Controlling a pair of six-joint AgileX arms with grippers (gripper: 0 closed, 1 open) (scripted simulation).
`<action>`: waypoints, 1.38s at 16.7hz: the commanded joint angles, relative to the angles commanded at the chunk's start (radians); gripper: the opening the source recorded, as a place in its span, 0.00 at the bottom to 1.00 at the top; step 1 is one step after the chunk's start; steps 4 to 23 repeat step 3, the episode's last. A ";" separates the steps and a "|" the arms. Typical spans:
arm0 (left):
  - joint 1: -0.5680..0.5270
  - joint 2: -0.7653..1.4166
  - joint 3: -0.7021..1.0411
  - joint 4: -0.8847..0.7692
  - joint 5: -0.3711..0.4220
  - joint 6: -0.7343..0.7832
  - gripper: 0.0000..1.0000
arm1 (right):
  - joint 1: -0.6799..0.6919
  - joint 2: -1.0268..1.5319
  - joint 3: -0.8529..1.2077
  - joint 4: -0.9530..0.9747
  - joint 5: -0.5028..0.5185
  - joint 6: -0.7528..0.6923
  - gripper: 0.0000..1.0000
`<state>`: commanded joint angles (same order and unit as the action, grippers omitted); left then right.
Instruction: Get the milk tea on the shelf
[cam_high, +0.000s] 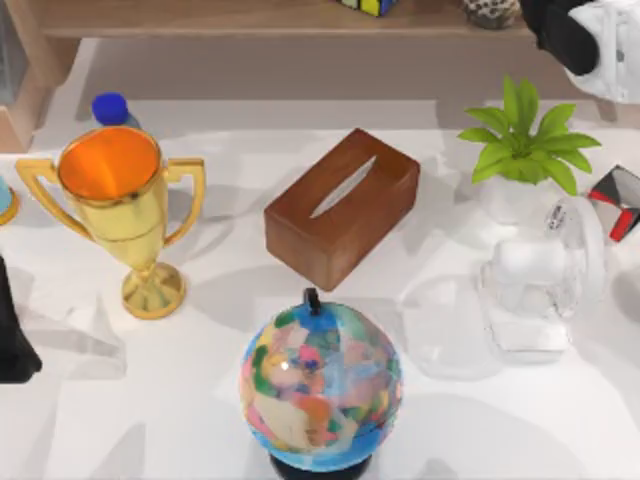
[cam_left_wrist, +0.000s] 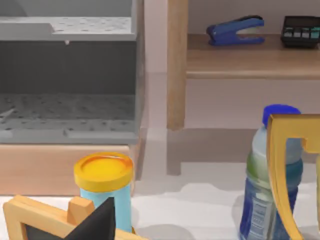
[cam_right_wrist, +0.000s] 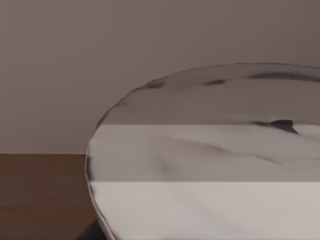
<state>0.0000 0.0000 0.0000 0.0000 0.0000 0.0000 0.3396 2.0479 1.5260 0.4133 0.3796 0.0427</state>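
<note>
Right claw (cam_high: 590, 35) — fingers unclear — beside milk tea (cam_high: 492, 11) on shelf (cam_high: 250, 18).

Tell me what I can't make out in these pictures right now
- Milk tea: top view, cut off by the upper edge, on the shelf.
- Right gripper: top view, corner crops its fingers.
- Left arm: parked at the left edge, cropped.
- Puzzle cube: mostly cropped.

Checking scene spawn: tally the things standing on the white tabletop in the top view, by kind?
Trophy: 1
Tissue box: 1
Globe: 1
Potted plant: 1
White desk fan: 1
Blue-capped bottle: 1
Total: 6
Not counted: the red and black item cut off at the right edge, and the milk tea and puzzle cube, both on the shelf.
</note>
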 joint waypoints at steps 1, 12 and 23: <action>0.000 0.000 0.000 0.000 0.000 0.000 1.00 | 0.000 0.000 0.000 0.000 0.000 0.000 1.00; 0.000 0.000 0.000 0.000 0.000 0.000 1.00 | 0.000 0.000 0.000 0.000 0.000 0.000 1.00; 0.000 0.000 0.000 0.000 0.000 0.000 1.00 | 0.000 0.000 0.000 0.000 0.000 0.000 1.00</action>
